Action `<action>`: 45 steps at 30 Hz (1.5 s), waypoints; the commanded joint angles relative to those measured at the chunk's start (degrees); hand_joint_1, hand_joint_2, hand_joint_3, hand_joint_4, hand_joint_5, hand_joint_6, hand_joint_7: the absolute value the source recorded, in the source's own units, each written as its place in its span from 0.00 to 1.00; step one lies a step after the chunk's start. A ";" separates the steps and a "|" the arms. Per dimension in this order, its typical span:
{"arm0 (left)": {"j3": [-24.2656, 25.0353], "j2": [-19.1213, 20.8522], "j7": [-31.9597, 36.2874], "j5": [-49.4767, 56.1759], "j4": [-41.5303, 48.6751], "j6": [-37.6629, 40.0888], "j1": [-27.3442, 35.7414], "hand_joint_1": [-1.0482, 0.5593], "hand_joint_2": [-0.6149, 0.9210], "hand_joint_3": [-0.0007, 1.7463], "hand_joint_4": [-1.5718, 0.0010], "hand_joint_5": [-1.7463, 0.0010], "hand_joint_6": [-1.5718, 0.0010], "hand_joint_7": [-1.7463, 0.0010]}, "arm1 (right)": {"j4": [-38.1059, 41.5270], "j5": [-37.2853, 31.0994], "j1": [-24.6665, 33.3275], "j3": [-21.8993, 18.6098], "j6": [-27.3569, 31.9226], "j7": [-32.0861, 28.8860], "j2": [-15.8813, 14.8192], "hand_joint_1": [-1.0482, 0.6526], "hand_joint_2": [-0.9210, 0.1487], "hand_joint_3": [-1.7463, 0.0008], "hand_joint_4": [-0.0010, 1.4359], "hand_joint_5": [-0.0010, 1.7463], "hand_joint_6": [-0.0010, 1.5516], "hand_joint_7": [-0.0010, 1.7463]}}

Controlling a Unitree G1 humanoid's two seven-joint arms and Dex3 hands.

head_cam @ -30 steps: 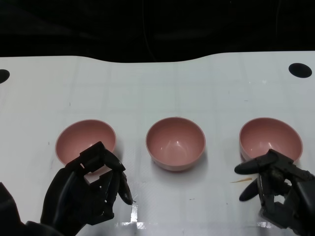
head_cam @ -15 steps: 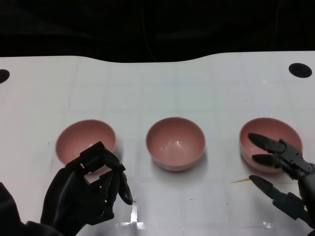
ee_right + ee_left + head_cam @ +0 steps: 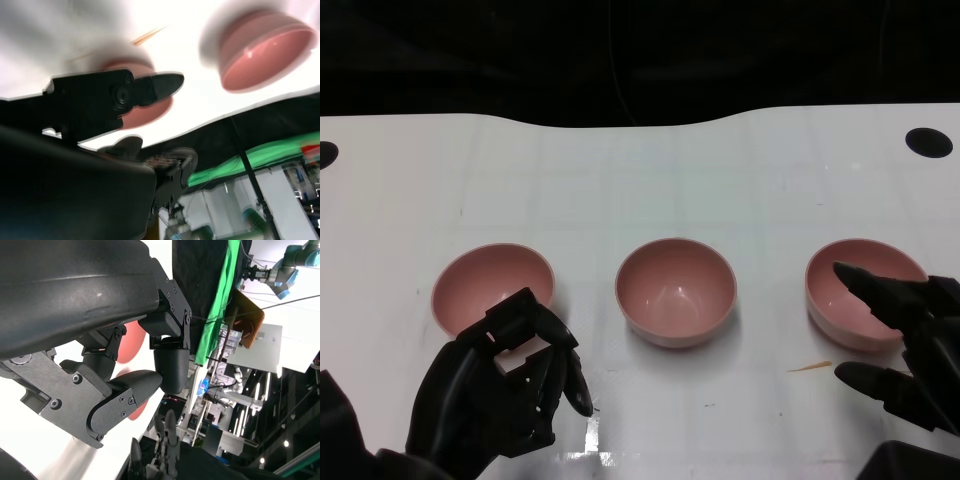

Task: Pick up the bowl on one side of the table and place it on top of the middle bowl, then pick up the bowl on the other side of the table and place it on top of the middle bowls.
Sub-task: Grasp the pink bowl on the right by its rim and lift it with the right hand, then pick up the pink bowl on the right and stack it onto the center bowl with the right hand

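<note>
right robot hand (image 3: 905, 345) open, fingers spread over right bowl (image 3: 855, 292) rim for grasp; left robot hand (image 3: 500, 395) curled closed, empty, waiting beside left bowl (image 3: 492, 282).

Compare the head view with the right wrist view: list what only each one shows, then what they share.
Of the two views, only the head view shows all three pink bowls in a row on the white table: the left bowl, the middle bowl and the right bowl, plus the left robot hand, curled with nothing in it. Of the two, only the right wrist view shows the green cloth beyond the table edge. Both show the right robot hand, fingers spread at the right bowl, and the thin stick on the table.
</note>
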 commanded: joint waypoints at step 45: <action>0.01 0.35 0.49 0.31 -1.05 0.42 0.49 0.48 0.68 0.66 0.51 0.04 0.55 0.17 | 32.54 -3.80 -26.17 17.23 -5.56 -26.68 -3.77 0.53 0.45 0.40 0.67 1.00 0.48 0.98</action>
